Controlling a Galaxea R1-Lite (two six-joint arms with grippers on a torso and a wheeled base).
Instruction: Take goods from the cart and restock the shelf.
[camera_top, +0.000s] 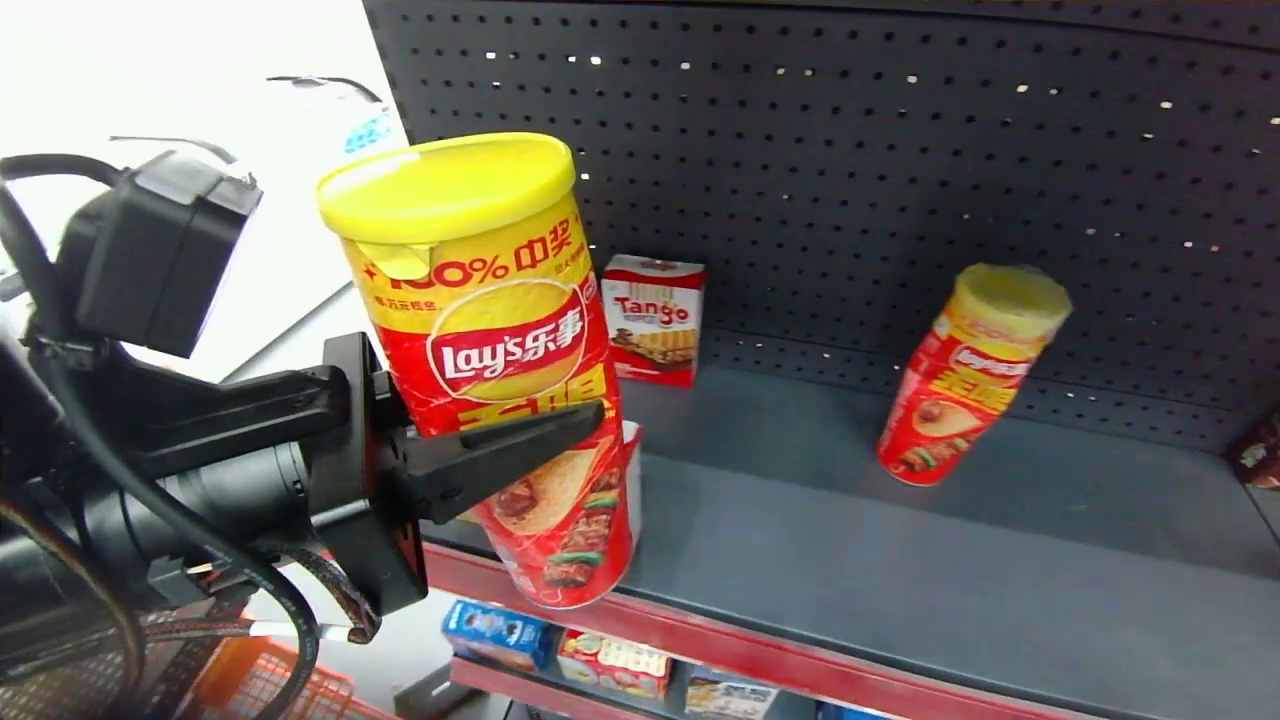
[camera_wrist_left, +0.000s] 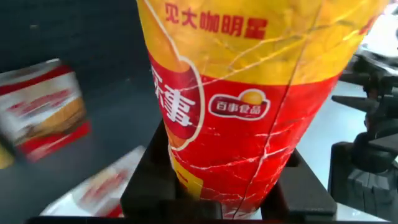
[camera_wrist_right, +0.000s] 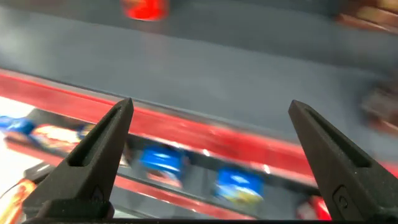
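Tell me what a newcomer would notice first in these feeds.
The big yellow-lidded chip canister stands out, clamped in the left gripper over the shelf's red front edge. Beyond it, a matching canister stands on the grey shelf to the right, and a wafer box sits by the pegboard.

Blown-out glare at left, dim shelf (camera_top: 900, 560), soft shadows

Bare shelf (camera_top: 800, 520) lies open between wafer box (camera_top: 652, 320) and far can (camera_top: 965, 375).
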